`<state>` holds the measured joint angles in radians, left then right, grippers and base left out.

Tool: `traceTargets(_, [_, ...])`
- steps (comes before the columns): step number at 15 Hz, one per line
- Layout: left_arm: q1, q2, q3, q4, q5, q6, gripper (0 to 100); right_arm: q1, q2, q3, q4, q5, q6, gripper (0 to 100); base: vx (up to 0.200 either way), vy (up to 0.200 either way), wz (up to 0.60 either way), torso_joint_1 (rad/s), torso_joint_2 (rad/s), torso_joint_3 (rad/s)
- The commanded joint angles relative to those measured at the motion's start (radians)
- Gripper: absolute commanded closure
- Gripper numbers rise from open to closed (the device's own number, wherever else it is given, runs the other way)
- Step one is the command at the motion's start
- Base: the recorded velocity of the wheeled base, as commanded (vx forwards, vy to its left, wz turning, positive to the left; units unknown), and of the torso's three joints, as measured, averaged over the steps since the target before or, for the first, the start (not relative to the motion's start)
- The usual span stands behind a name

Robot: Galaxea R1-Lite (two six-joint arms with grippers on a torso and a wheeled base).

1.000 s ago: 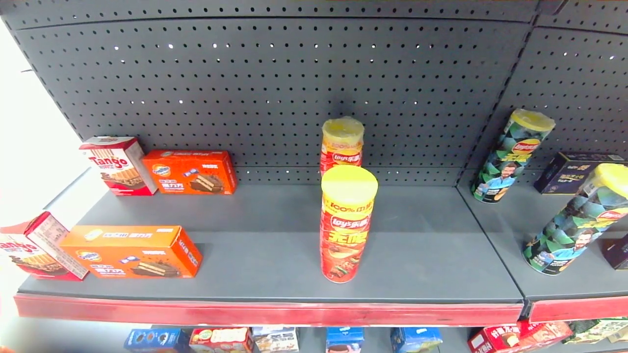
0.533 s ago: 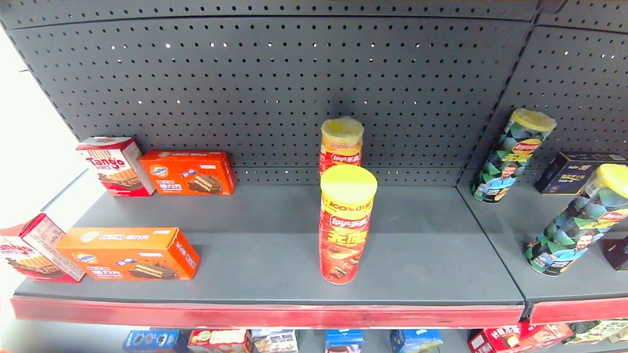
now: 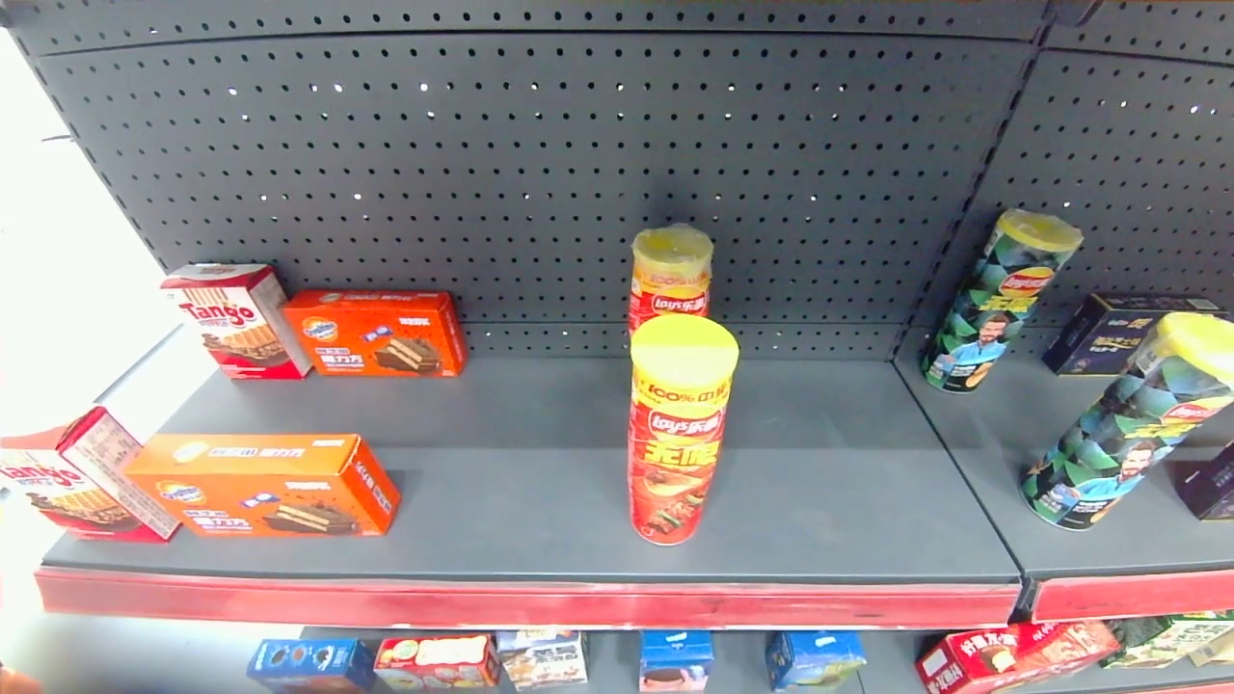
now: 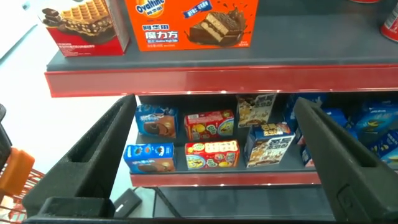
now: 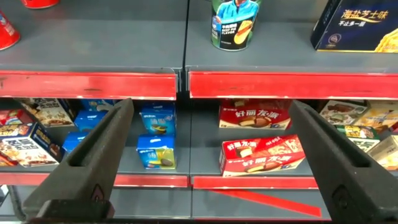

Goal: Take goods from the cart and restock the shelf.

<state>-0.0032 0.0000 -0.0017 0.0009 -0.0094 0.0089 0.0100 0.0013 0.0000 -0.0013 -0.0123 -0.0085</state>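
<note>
Red with a yellow lid, the near chip can (image 3: 678, 434) is standing upright on the grey shelf (image 3: 540, 501), close to its near edge and about midway along. Its long axis is running straight up, lid on top, label facing the near side. A second red can (image 3: 671, 275) is standing right behind it, by the far pegboard (image 3: 482, 173). The left tool (image 4: 214, 102) and the right tool (image 5: 211, 104) are both hanging low before the lower shelves, each with jaws spread wide and gripping nothing. I am judging a fetch from the cart to be the step in hand (an orange frame (image 4: 12, 177) in the left wrist view may be it, though I cannot tell). Doing it well is meaning gripping a can across its round middle, keeping it vertical, and setting it on the bare stretch right of the orange boxes (image 3: 260, 482), label facing the near side.
</note>
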Motion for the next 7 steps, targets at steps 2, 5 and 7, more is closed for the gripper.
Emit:
traceTargets(2, [0.000, 0.000, 0.000, 0.001, 0.000, 0.000, 0, 0.001, 0.002, 0.000, 0.000, 0.000, -0.001, 0, 0.000, 0.000, 0.00, 0.000, 0.00, 0.000])
traceTargets(5, [0.000, 0.000, 0.000, 0.001, 0.000, 0.000, 0, 0.001, 0.002, 0.000, 0.000, 0.000, -0.001, 0, 0.000, 0.000, 0.00, 0.000, 0.00, 0.000])
traceTargets(7, [0.000, 0.000, 0.000, 0.001, 0.000, 0.000, 0, -0.001, 0.002, 0.000, 0.000, 0.000, 0.002, 0, 0.000, 0.000, 0.00, 0.000, 0.00, 0.000])
